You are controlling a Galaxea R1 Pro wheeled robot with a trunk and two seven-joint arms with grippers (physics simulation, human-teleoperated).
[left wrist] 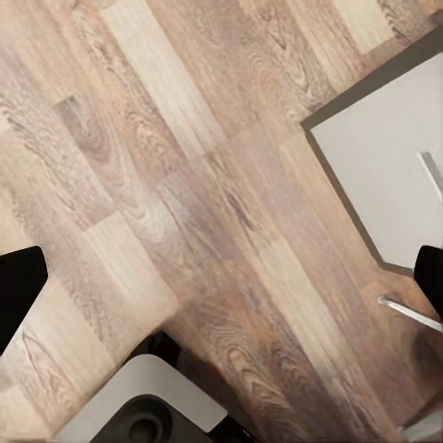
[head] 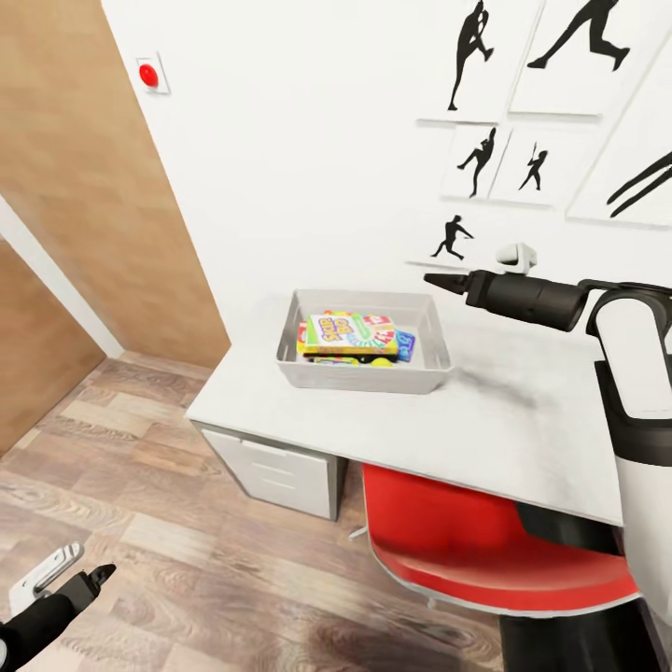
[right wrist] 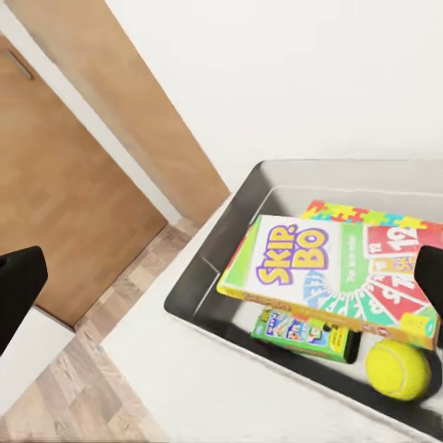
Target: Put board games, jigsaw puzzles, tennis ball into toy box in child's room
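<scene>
The right arm (head: 635, 364) wears glossy white shells over black joints. Its gripper (head: 446, 281) is matte black with tapered fingers. A small white camera housing (head: 516, 255) sits at 12 o'clock above the wrist.

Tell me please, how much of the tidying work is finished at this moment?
Mostly done, it seems. The toy box on the table holds a green-edged board game on top, a second one beneath, a jigsaw puzzle and the tennis ball. Both end effectors, right and left, carry nothing. The third game and second puzzle cannot be confirmed.
</scene>
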